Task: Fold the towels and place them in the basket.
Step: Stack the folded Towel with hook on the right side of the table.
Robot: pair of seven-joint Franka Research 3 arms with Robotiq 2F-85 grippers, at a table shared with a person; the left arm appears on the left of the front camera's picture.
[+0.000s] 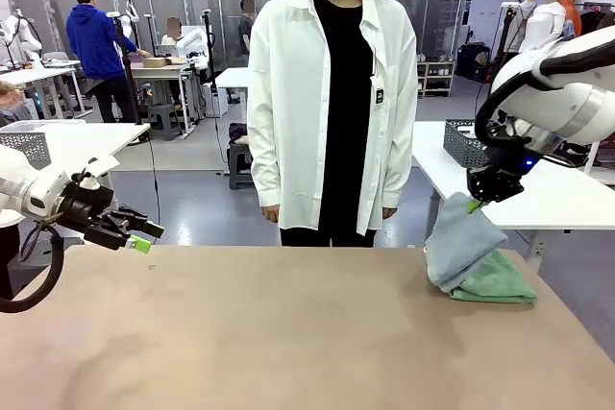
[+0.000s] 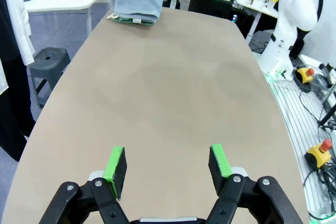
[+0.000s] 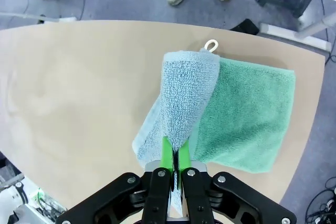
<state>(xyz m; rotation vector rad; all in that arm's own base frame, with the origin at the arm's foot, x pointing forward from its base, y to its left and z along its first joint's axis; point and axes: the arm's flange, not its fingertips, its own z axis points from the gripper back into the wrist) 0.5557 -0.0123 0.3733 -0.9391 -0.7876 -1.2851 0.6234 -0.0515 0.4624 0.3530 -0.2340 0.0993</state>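
the right gripper (image 1: 473, 205) is pinching an edge of the blue-grey towel (image 1: 461, 245) and lifting it off the far right part of the table (image 1: 288, 333), so the cloth is hanging in a peaked drape while its lower part is lying on the mint green towel (image 1: 498, 281). the right wrist view is showing what the front view is not: the green pads are pressed tight together on a narrow fold of the blue-grey towel (image 3: 181, 103), a small white loop (image 3: 211, 45) is sticking out at its far end, and the mint green towel (image 3: 247, 114) is lying flat (spread wider than the blue one). the left gripper (image 1: 144, 239) is hovering at the table's left edge, well apart from the towels; in the left wrist view its fingers (image 2: 116, 167) are standing spread with nothing between them. a person in a white coat (image 1: 288, 103) is standing at the far side.
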